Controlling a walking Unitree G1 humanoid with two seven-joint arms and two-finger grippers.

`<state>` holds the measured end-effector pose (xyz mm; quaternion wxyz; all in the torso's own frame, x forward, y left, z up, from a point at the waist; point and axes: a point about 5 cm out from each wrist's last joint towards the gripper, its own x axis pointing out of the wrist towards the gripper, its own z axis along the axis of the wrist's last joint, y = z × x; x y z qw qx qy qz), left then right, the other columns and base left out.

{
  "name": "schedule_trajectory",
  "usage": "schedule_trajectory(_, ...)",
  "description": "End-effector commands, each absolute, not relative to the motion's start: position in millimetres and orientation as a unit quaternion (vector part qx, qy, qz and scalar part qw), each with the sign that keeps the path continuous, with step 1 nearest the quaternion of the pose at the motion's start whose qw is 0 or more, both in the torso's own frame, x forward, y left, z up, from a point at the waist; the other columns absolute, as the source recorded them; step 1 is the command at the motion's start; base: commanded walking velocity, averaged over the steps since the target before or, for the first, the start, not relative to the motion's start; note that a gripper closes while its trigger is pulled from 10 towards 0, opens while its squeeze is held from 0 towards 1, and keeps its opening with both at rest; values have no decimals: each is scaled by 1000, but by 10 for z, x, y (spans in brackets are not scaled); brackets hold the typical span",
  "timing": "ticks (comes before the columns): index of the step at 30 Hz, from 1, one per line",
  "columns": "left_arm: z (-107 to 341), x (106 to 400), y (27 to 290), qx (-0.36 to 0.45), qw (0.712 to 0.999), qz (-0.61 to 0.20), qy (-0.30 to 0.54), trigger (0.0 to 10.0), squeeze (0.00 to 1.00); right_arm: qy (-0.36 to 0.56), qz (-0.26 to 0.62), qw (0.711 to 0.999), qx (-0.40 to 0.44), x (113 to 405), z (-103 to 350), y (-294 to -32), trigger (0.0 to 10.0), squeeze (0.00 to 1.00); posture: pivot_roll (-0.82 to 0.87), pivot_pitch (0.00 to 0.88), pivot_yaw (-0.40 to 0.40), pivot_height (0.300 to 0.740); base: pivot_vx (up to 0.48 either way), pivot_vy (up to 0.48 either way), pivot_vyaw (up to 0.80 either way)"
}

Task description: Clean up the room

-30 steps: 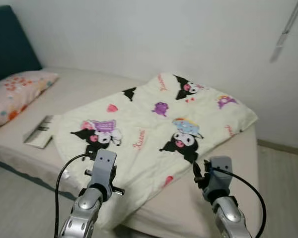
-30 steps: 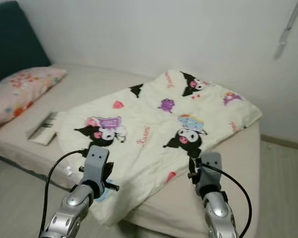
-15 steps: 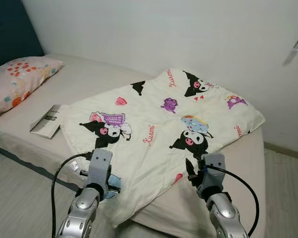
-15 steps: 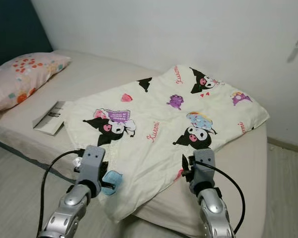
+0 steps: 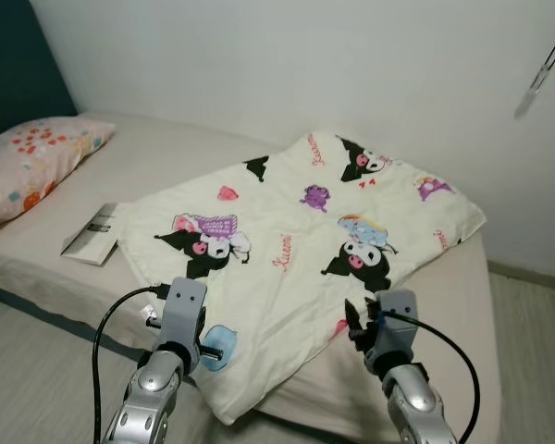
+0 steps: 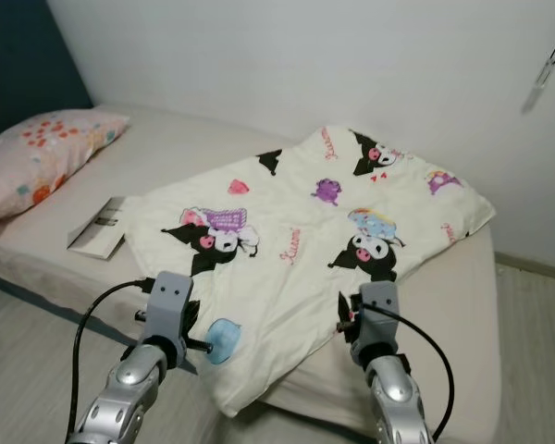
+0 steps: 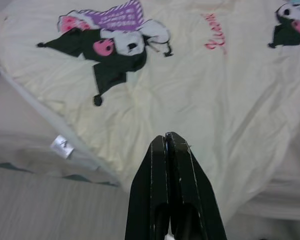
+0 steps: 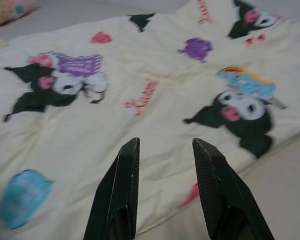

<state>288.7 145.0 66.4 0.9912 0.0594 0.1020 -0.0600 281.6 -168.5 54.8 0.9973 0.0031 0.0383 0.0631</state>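
Cream cartoon blanket (image 5: 305, 250) askew over bed (image 5: 166, 166) foot corner; we note left gripper (image 7: 170, 142) pinched together | right gripper (image 8: 162, 150) fingers apart

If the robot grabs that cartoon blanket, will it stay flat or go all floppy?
Probably floppy: the cream cartoon-print blanket is soft cloth whose corner already droops over the beige bed. It looks thin, so likely light. Pinched by the open right pincer, it would likely bunch and sag.

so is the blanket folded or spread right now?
Spread. The cartoon-print blanket lies flat and skewed across the bed, its near corner hanging over the mattress edge. Both grippers hover short of it: left shut, right open.
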Motion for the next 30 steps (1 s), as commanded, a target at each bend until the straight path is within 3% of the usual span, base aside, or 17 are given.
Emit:
schedule_trajectory(1,636,2850,1453,67,990,-65,108,10000,0,59,56,997,8,2785,483,-1728,10000,0,-90,146,22,740,0,0,0)
schedule_trajectory(11,626,2835,1466,67,989,-73,109,10000,0,125,34,991,26,2775,331,-1783,10000,0,-87,147,22,740,0,0,0)
schedule_trajectory(16,421,2720,1723,52,989,-1,140,10000,0,141,46,987,-62,2667,230,-1761,10000,0,-97,148,20,740,0,0,0)
schedule_trajectory(30,382,2616,1777,48,989,22,139,10000,0,169,33,985,-16,2628,160,-1764,10000,0,-101,156,-11,725,0,0,0)
